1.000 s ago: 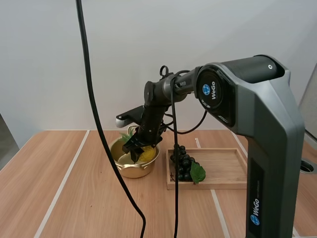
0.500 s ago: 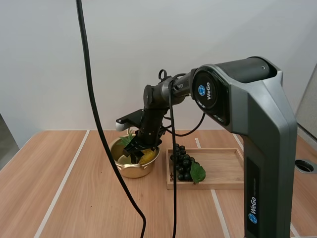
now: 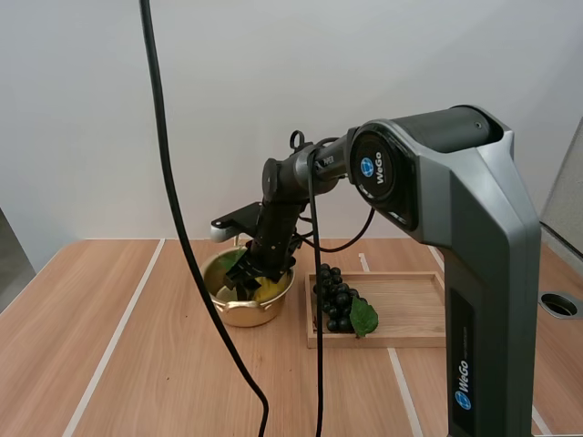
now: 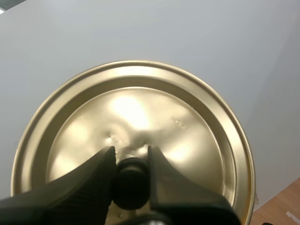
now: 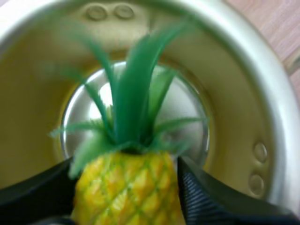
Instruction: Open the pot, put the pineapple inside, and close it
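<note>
Pineapple (image 5: pixel 129 190) in pot (image 5: pixel 265 98), lid (image 4: pixel 140 108) held.
My right gripper (image 3: pixel 248 280) is letting go of the pineapple inside the pot; my left gripper (image 4: pixel 131 161) clamps the lid's knob (image 4: pixel 130 183). My right arm (image 3: pixel 446 209) reads "WeGo".

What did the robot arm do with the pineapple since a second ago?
The right tool opened a little wider around the pineapple in the pot. It is letting go of the pineapple. The pot, the grapes and the tray stayed put. The left tool holds the lid by its knob.

Test lab; wooden table (image 3: pixel 137 364), blank wall (image 3: pixel 410 55)
</note>
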